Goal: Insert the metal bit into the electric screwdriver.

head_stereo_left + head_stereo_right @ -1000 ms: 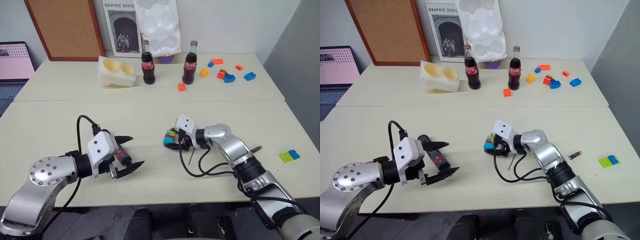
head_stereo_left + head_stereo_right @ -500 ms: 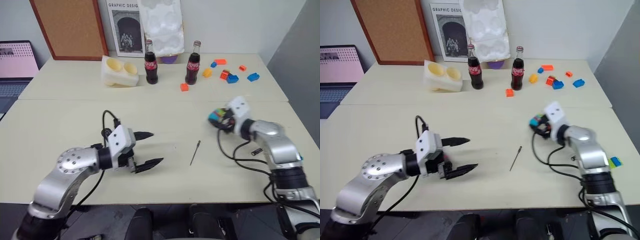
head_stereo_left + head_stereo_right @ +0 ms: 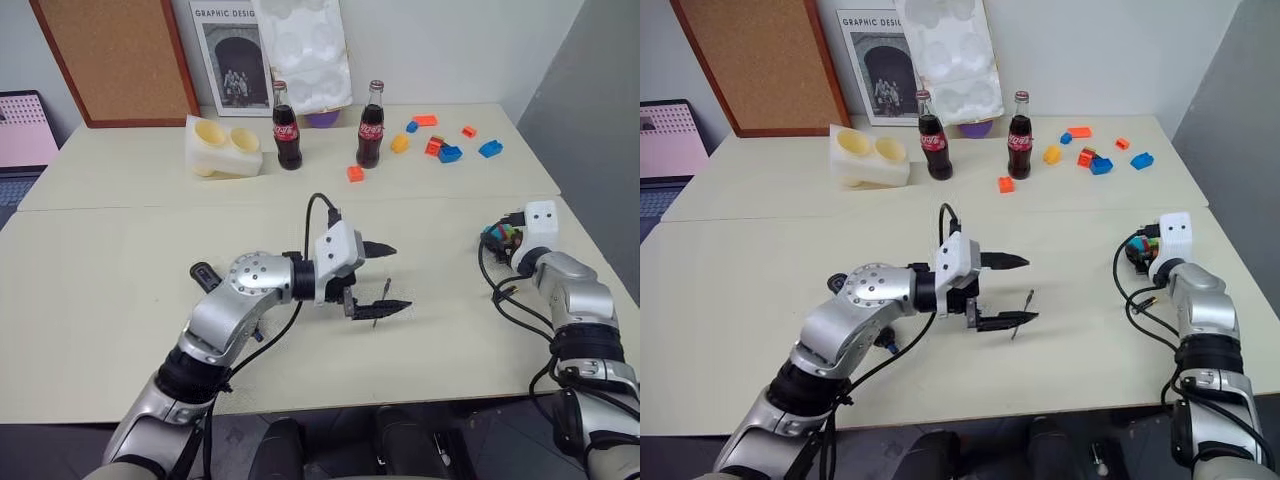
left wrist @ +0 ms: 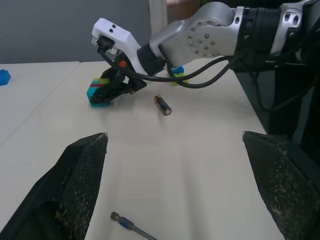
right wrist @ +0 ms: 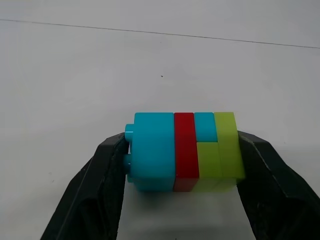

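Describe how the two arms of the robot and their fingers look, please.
Both arms are silver-grey metal with rounded joint housings and black collar sections. Each wrist carries a white boxy module, and loose black cables loop beside it. The left gripper and the right gripper each have two black, tapering fingers with a rough, grainy surface. A ring of small screws marks the left arm's round joint cover.

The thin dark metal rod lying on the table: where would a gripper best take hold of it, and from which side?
Probably at mid-length, from straight above. The thin dark metal rod lies flat on the pale table, so fingers must straddle it across its width. The open left gripper hangs well above the table, one finger only overlapping the rod in the head camera's view.
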You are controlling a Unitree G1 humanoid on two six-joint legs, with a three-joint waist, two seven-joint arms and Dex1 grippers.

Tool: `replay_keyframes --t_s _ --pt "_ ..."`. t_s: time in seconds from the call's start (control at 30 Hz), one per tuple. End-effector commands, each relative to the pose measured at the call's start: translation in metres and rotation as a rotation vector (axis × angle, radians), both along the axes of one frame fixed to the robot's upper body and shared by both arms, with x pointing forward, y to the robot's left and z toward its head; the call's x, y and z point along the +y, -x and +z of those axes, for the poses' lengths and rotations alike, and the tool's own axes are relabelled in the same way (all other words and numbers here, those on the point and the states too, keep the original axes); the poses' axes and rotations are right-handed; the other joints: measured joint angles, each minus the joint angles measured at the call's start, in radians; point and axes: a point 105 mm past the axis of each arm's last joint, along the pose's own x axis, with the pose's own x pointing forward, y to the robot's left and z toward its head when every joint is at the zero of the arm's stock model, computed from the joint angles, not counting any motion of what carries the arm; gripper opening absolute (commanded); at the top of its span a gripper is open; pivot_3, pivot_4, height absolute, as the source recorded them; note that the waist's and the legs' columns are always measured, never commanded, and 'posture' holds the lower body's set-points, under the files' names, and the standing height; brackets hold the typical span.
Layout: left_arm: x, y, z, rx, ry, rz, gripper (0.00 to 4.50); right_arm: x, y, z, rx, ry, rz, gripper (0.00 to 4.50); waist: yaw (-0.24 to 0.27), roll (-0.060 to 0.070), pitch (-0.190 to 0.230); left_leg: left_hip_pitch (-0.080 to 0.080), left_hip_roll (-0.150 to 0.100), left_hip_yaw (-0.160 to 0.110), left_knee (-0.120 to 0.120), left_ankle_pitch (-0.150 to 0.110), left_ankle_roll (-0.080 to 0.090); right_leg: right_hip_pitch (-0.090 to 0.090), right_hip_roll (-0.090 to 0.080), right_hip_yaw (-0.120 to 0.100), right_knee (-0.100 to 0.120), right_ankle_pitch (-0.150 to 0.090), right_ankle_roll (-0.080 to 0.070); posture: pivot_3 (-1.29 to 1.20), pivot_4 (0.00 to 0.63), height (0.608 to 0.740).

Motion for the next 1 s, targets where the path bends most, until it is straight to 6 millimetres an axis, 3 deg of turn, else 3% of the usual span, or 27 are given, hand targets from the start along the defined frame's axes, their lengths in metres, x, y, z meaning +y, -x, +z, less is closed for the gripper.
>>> replay_keyframes --t_s 0.03,0.13,0.4,0.5,0.57,0.63,0.87,1.0 --pt "-0.007 -0.006 0.013 -0.048 0.043 0.012 4.5 -0.005 0.003 0.029 -0.105 -0.028 -0.021 3.79 0.002 0.0 0.0 0.0 0.0 0.0 0.0 0.0 0.0 0.0 0.0 0.0 0.0 0.0 0.0 0.0 0.15 0.74" --pt "-0.005 -0.009 0.016 -0.051 0.054 0.023 4.5 -0.003 0.008 0.035 -0.125 -0.036 -0.015 4.46 0.001 0.0 0.0 0.0 0.0 0.0 0.0 0.0 0.0 0.0 0.0 0.0 0.0 0.0 0.0 0.0 0.15 0.74" --pt "0.018 -0.014 0.035 -0.106 0.056 0.058 4.5 0.008 0.037 0.064 -0.229 0.001 0.123 4.46 0.002 0.001 0.0 0.0 0.0 -0.001 0.0 0.0 0.0 0.0 0.0 -0.001 0.0 0.0 0.0 0.0 0.15 0.74" --pt "0.05 -0.014 0.04 -0.15 -0.02 0.09 4.5 0.058 0.071 0.074 -0.233 0.142 0.473 4.46 0.002 0.002 0.001 -0.001 0.0 -0.001 0.0 0.0 0.0 0.0 0.0 -0.001 0.0 0.0 0.0 0.0 0.15 0.74" --pt "0.086 -0.014 0.045 -0.162 -0.109 0.146 4.5 0.102 0.105 0.085 -0.266 0.158 0.756 4.46 -0.002 0.002 0.001 0.0 0.002 -0.002 -0.002 0.0 0.0 -0.001 0.002 -0.001 0.0 -0.001 0.001 0.0 0.15 0.74" --pt "0.116 -0.01 0.047 -0.17 -0.212 0.183 4.5 0.129 0.133 0.085 -0.232 0.163 0.963 4.46 -0.012 0.003 0.001 0.0 0.004 -0.002 -0.003 0.0 0.0 -0.002 0.004 -0.001 0.0 -0.001 0.0 0.0 0.15 0.74" --pt "0.182 0.01 0.031 -0.172 -0.618 0.125 4.5 0.17 0.178 0.076 -0.074 0.094 1.272 4.46 0.002 0.003 0.002 0.0 0.004 -0.002 -0.001 0.0 0.0 -0.001 0.004 -0.001 -0.001 -0.005 -0.007 0.0 0.15 0.74" --pt "0.197 0.016 0.02 -0.199 -0.807 -0.003 4.5 0.182 0.184 0.069 -0.016 0.029 1.315 4.46 0.015 0.003 0.002 -0.001 0.002 -0.002 -0.001 0.0 0.0 -0.001 0.001 -0.002 -0.002 -0.005 -0.008 0.0 0.15 0.74"
